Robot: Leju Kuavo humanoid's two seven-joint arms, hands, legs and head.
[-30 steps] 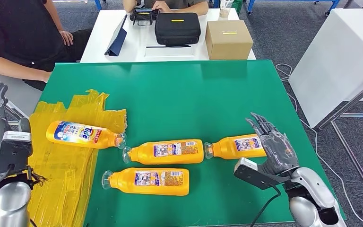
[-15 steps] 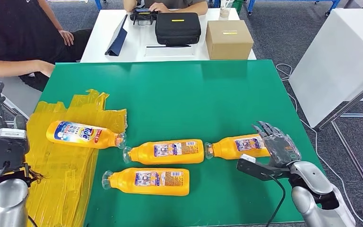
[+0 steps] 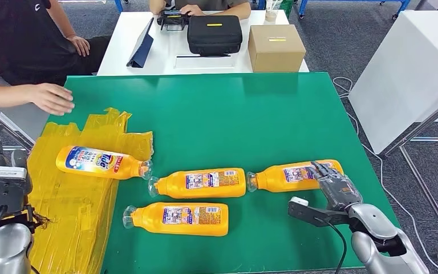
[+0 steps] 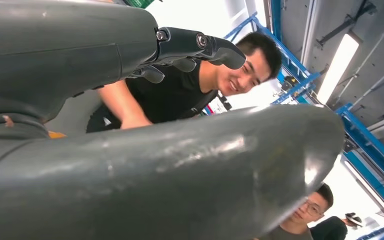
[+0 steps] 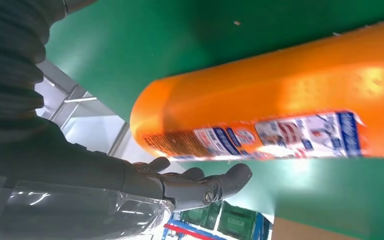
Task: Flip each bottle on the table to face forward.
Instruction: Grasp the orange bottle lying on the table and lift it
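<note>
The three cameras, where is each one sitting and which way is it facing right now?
Head view: high on the body, looking forward and down at the green table; both arms show, right hand by the rightmost bottle.
Left wrist view: behind the left hand, facing up at people and ceiling.
Right wrist view: behind the right hand, close to that bottle.
Shared: head and right wrist views both show that bottle.

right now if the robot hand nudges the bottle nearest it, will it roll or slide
Probably roll: the bottle lies on its side and its body looks rounded in the right wrist view. Its glossy plastic may slip against the robot hand. The flat green table offers nothing to stop it.
</note>
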